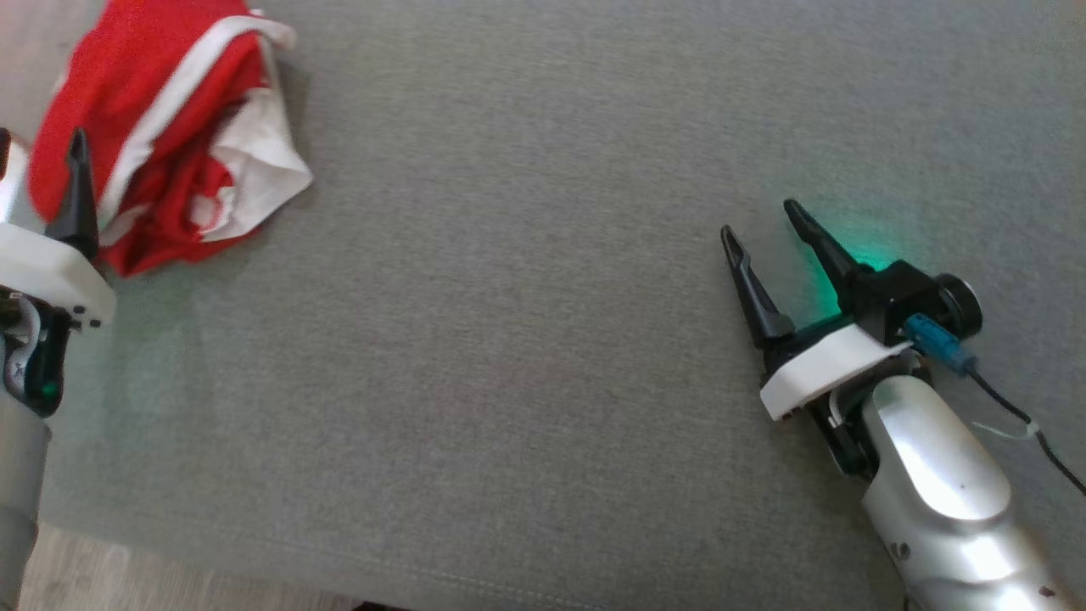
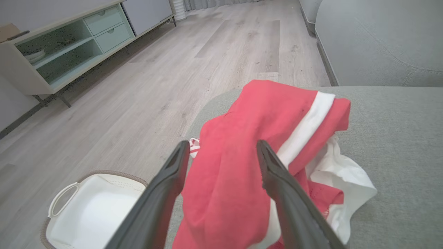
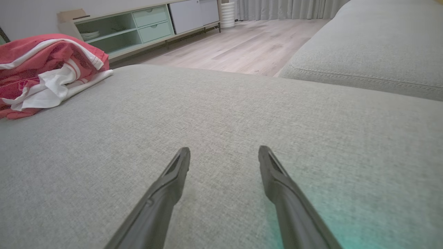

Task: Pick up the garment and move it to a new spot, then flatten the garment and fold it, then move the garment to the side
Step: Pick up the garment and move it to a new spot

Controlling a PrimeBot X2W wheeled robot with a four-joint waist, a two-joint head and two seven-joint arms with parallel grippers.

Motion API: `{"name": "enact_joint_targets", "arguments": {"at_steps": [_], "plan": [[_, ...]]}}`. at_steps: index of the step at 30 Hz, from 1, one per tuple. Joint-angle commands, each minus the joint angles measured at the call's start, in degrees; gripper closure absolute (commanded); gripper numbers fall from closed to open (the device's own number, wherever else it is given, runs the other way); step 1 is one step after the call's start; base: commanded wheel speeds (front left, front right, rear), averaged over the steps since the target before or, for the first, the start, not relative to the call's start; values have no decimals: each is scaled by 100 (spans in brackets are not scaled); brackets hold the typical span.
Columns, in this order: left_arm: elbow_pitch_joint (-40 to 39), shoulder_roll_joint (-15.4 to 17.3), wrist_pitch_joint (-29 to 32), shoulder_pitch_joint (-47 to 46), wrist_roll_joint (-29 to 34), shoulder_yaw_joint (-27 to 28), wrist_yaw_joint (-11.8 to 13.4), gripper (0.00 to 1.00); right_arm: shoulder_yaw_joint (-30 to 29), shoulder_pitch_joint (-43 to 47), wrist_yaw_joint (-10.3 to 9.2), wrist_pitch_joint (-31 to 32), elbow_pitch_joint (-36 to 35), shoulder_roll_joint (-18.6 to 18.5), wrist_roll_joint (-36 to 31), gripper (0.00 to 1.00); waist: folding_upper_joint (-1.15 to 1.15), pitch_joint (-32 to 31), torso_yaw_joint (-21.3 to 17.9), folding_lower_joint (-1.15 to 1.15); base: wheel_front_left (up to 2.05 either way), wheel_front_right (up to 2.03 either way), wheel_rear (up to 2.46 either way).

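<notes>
At far left of grey sofa cushion [image 1: 543, 339]: red-and-white garment [image 1: 161, 127] lies crumpled in heap near cushion's edge. Left gripper [image 2: 222, 145] at heap's near side, jaws spread wide, nothing held; in left wrist view its fingers frame red cloth, contact cannot tell. White basket [image 2: 114, 174] on wood floor [image 2: 173, 69] beside cushion edge. Toward right: right gripper [image 1: 758, 217] wide open, empty, over cushion, well apart from garment; green glow [image 1: 865, 246] on fabric just beside it.

The right gripper [image 3: 225, 152] hangs with fingers spread wide above the grey sofa cushion [image 3: 221, 110]. The crumpled red-and-white garment [image 3: 41, 69] lies well apart at far left.
</notes>
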Motion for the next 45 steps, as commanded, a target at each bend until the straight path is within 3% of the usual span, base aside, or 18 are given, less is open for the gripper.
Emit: {"name": "enact_joint_targets", "arguments": {"at_steps": [1, 8, 9, 10, 17, 23, 30, 36, 40, 45], "plan": [[-75, 385, 7, -220, -38, 177, 11, 0, 91, 27, -4, -35, -69, -18, 47, 0, 0, 77, -88, -1, 0, 0, 0], [664, 462, 167, -377, -294, -46, 11, 0, 63, 18, -4, -35, -119, -34, 61, 0, 0, 201, -255, -1, 0, 0, 0], [733, 457, 157, -408, -319, -66, 10, 70, 56, 17, -4, -35, -124, -35, 65, 0, 0, 211, -267, -1, 0, 0, 0], [767, 453, 113, -435, -349, -91, 10, 100, 53, 16, -4, -35, -127, -32, 66, 0, 0, 219, -278, -1, 0, 0, 0], [738, 596, -772, -854, 1, -322, 20, 100, -10, 104, -4, -35, -94, 71, 127, 0, 0, -49, -399, -1, 0, 0, 0], [72, 446, -959, -1437, 373, -842, 13, 100, -222, 436, -4, -35, -27, 276, 149, 0, 0, -596, -618, -1, 0, 0, 0], [-1048, -93, -753, -1649, 60, -1532, 11, 100, -266, 760, -4, -35, -40, 509, 209, 0, 0, -1023, -1307, -1, 0, 0, 0], [-1610, -855, -753, -1352, -400, -1891, 11, 100, -373, 1014, -4, -35, -43, 572, 194, 0, 0, -1234, -1930, -1, 0, 0, 0], [-1428, -1270, -854, -876, -577, -2029, 114, 100, -472, 1098, -4, -35, -111, 585, 202, 0, 0, -1246, -2209, -1, 0, 0, 0], [-860, -1547, -1141, -274, -633, -2111, 222, 100, -493, 1113, -4, -35, -192, 613, 232, 0, 0, -1226, -2362, -1, 0, 0, 0]]}}
